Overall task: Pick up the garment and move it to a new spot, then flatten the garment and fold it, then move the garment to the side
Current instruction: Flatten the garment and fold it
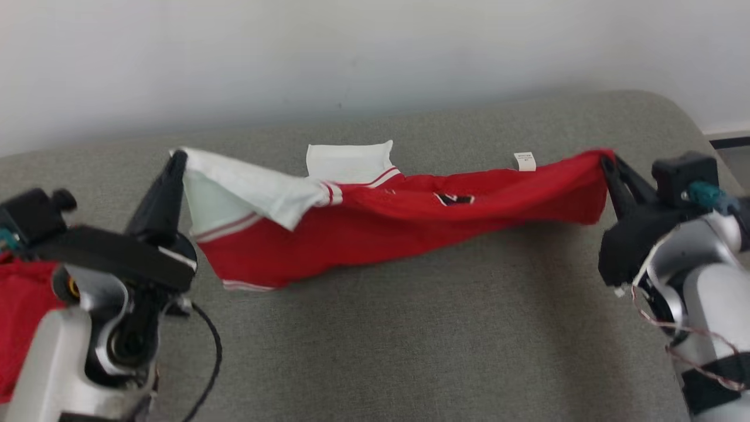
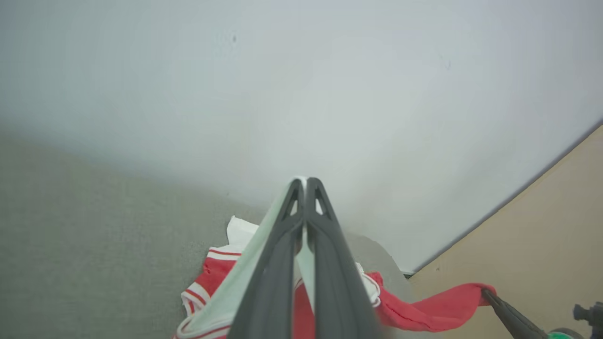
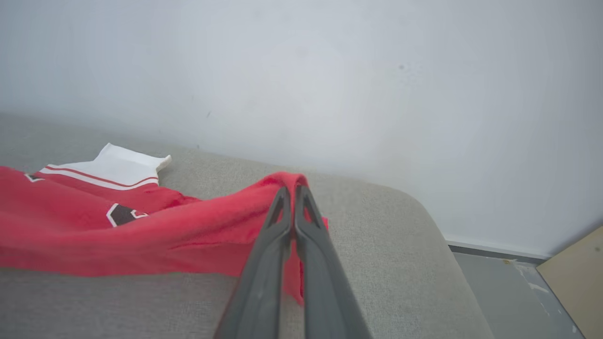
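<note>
Nearest the camera in the head view, the pale left forearm (image 1: pixel 58 363) rises at the lower left with a patch of red cloth (image 1: pixel 17 316) beside it, and the pale right forearm (image 1: pixel 703 293) stands at the lower right. Beyond them lies the grey cushion (image 1: pixel 410 328), bare across its near half. Further back, the garment (image 1: pixel 410 205), red with white striped parts, is strung sideways between the two arms. Its ends are lifted while its lower edge sags onto the cushion towards the left. The left pincer (image 1: pixel 177 157) is clamped shut on the white corner of the garment; its wrist view shows the fingers (image 2: pixel 325 263) pressed together with pale fabric between them. The right pincer (image 1: pixel 606 161) is closed on the red end, and its wrist view shows the tips (image 3: pixel 292 188) pinching a fold of red cloth raised off the cushion. A black emblem (image 1: pixel 454 199) sits mid-garment, a small white tag (image 1: pixel 524 161) sticks up from the top edge, and a white flap (image 1: pixel 348 163) lies flat just behind. Furthest back is the plain white wall (image 1: pixel 351 58).
</note>
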`<state>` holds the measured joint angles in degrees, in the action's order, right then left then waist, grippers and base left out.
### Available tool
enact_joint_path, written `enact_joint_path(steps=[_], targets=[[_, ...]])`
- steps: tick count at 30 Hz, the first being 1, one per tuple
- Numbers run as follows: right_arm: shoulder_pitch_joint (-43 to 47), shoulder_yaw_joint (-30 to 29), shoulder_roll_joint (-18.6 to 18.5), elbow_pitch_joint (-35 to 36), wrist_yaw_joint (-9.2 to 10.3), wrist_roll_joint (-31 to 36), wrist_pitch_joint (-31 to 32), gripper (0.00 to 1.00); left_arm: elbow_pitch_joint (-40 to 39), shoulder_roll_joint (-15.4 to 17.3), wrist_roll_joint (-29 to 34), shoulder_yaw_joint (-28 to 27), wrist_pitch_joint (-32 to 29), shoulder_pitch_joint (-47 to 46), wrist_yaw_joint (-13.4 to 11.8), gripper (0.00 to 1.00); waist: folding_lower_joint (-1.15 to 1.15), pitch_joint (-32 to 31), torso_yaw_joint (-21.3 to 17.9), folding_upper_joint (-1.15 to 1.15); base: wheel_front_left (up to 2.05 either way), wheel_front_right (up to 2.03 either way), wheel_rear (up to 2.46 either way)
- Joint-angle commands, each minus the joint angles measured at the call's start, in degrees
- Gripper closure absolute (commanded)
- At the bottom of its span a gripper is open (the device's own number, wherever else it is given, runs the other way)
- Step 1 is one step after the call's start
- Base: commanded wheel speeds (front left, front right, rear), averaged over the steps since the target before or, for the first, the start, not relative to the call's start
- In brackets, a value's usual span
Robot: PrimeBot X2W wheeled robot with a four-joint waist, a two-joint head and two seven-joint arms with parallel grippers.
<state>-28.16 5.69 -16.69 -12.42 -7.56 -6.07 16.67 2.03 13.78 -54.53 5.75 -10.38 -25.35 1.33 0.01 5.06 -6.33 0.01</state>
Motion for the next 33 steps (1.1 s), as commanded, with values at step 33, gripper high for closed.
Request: enact_joint_path(steps=[33], targets=[[-56.2,-14.1,9.1,-23.9,0.16,0.4,-31.5,1.0,14.7,7.8,35.1,8.5,24.5,-72.3,-1.4,1.0,-0.01,33.6,-10.7,-0.01,0.0,0.0,0.0]])
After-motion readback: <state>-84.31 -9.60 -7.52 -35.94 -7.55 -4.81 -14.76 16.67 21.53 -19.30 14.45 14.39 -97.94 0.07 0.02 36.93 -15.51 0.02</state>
